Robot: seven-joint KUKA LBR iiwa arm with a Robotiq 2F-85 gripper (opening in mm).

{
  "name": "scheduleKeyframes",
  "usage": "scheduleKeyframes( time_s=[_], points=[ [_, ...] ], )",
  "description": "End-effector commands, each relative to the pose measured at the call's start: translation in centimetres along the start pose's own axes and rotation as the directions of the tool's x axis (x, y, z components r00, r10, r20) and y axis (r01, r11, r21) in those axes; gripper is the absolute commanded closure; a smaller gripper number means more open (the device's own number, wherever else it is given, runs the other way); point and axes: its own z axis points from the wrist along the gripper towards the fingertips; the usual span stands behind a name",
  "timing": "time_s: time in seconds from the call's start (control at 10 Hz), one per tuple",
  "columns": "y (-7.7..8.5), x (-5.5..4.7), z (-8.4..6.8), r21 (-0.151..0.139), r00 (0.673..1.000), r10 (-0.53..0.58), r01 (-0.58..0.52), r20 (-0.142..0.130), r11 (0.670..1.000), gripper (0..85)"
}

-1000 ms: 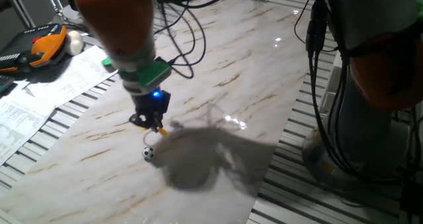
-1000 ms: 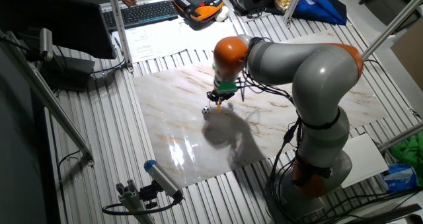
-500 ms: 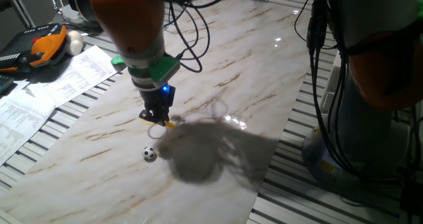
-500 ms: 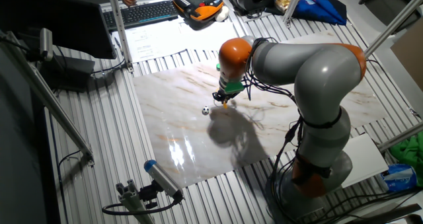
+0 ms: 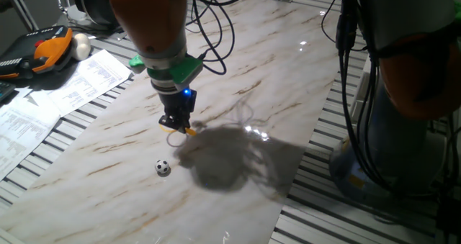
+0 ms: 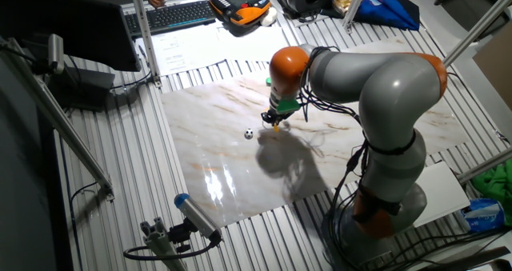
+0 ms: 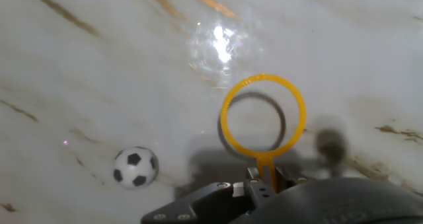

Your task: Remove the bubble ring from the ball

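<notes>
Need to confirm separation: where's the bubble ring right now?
The bubble ring is held by its handle in the gripper, above the marble table, clear of the ball at its lower left in the hand view.

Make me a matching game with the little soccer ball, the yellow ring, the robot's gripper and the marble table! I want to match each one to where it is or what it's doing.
Things:
1. ball
2. bubble ring
3. gripper
4. table

States:
A. shut on the ring's short handle
B. held up off the table, nothing inside its loop
C. lying alone on the marble, apart from the ring
D. white with brown veins, shiny

Pairs: 1-C, 2-B, 3-A, 4-D
</notes>
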Motion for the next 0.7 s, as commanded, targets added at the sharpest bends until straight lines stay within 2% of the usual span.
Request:
scheduleKeyframes(
  time_s=[0.0, 0.5, 0.6],
  points=[
    [-0.4, 0.1, 0.0, -0.001, 1.0, -0.002, 0.002, -0.002, 1.0, 85.0],
    [-2.2, 0.8, 0.5, -0.009, 1.0, -0.01, 0.01, 0.003, 1.0, 85.0],
    [-2.4, 0.9, 0.6, -0.018, 1.0, -0.008, 0.008, -0.002, 1.0, 68.0]
  ],
)
